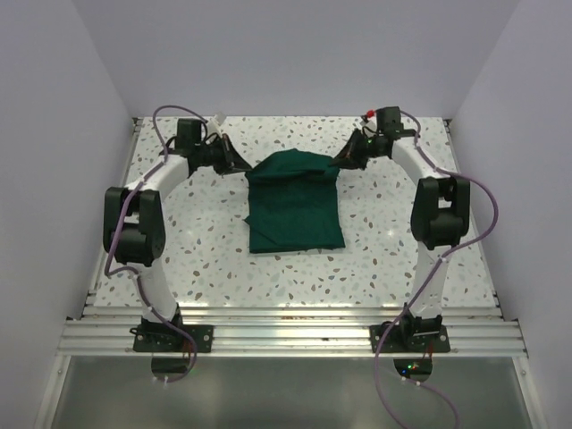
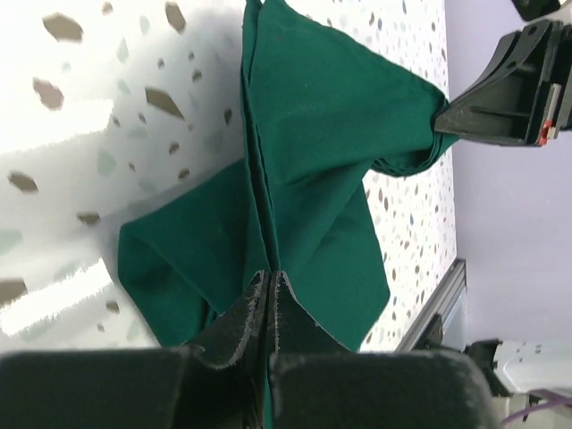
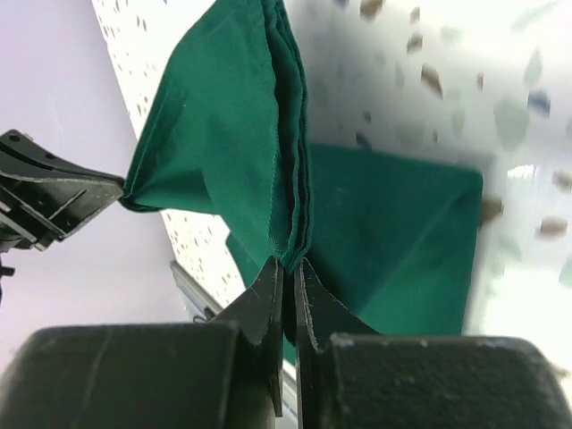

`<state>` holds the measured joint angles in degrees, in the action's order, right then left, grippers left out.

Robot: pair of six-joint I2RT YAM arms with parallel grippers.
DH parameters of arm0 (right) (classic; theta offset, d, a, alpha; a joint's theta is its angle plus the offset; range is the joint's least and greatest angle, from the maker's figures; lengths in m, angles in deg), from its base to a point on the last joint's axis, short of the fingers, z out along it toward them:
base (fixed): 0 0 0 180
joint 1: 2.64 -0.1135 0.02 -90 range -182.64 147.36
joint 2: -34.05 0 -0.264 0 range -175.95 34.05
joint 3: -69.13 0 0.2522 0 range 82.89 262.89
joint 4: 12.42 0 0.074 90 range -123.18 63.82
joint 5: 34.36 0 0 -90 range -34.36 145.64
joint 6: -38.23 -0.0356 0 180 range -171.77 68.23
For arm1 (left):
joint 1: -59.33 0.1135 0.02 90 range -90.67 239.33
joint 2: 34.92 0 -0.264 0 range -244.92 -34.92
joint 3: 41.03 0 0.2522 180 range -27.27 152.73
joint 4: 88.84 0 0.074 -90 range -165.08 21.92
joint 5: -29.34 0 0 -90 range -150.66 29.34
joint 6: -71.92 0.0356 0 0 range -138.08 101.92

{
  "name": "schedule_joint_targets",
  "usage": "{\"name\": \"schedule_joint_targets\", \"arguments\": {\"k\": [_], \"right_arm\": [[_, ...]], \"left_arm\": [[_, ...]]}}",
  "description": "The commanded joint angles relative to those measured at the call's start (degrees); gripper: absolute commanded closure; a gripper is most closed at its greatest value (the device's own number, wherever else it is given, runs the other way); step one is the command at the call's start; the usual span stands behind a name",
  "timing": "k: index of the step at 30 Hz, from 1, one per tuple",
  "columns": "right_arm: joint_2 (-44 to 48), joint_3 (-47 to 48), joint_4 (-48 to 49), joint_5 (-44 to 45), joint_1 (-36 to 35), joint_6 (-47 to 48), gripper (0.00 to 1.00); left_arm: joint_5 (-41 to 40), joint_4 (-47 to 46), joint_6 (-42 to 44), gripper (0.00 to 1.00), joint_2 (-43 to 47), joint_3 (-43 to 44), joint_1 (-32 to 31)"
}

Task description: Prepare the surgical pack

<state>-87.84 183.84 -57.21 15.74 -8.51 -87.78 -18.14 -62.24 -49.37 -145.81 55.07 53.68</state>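
The surgical pack [image 1: 295, 204] is a dark green cloth drape, folded, lying in the middle of the speckled table. Its far edge is lifted off the table between the two grippers. My left gripper [image 1: 241, 166] is shut on the drape's far left corner; the left wrist view shows its jaws [image 2: 270, 279] pinching the layered cloth [image 2: 313, 134]. My right gripper [image 1: 340, 161] is shut on the far right corner; the right wrist view shows its jaws [image 3: 290, 266] clamping the folded edge [image 3: 232, 125]. The near part of the drape rests flat on the table.
The speckled white table [image 1: 206, 259] is enclosed by lilac walls at the back and both sides. An aluminium rail [image 1: 286, 335] with both arm bases runs along the near edge. The right gripper's fingers show in the left wrist view [image 2: 509, 89].
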Motion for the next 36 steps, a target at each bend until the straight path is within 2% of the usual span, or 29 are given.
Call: {"name": "schedule_joint_targets", "arguments": {"k": [1,10,15,24,36], "right_arm": [[7.62,-5.12,-3.51,0.44,0.07,2.87,1.0],[13.51,-13.67,-6.67,0.35,0.07,4.98,1.0],[14.92,-16.3,-9.84,0.7,0.07,7.18,1.0],[17.56,-25.52,-9.58,0.35,-0.02,8.5,1.0],[20.72,-24.39,-12.48,0.87,-0.02,10.61,1.0]], "left_arm": [[1.42,2.97,4.57,1.0,7.96,-4.89,-0.15],[1.86,7.98,7.91,1.0,13.15,-13.96,-1.64],[1.95,10.44,9.4,1.0,13.6,-15.99,-2.61],[2.12,12.47,10.11,1.0,15.62,-20.56,-3.4],[0.02,16.86,12.74,1.0,21.76,-19.85,-3.4]]}}
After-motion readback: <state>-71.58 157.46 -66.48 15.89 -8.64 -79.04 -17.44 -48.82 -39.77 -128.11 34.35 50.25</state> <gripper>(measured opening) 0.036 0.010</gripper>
